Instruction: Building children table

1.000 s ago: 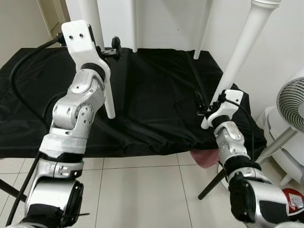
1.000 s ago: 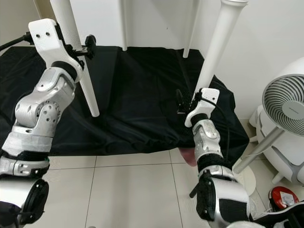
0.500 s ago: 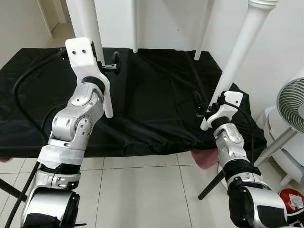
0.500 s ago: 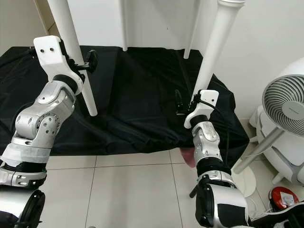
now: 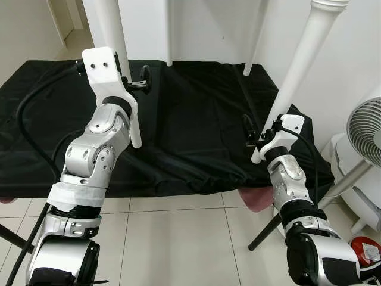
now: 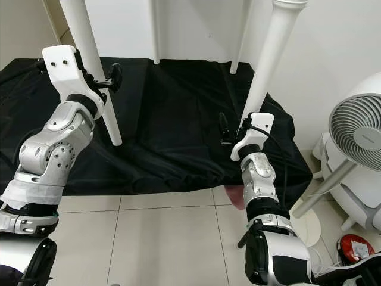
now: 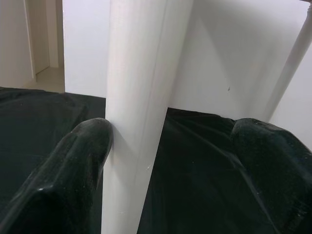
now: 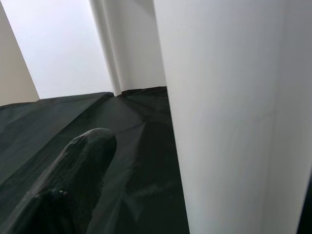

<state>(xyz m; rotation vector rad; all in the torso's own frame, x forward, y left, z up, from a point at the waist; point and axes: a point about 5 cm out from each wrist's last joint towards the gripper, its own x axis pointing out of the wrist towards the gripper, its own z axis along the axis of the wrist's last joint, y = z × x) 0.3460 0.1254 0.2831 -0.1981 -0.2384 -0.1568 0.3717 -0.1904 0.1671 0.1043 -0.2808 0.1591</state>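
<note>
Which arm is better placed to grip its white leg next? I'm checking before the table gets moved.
Left, probably: the left gripper straddles its white leg, one finger touching. At the right gripper, finger spacing around the right leg can't be judged.

You won't find any text, brand, number or sign that can be read here. The only candidates are small lettering on the fan's hub and a small white label on the red object [image 5: 367,250] on the floor, to the right of and below the right gripper [image 5: 257,140]; their print is too small and blurred for you to make out.
</note>
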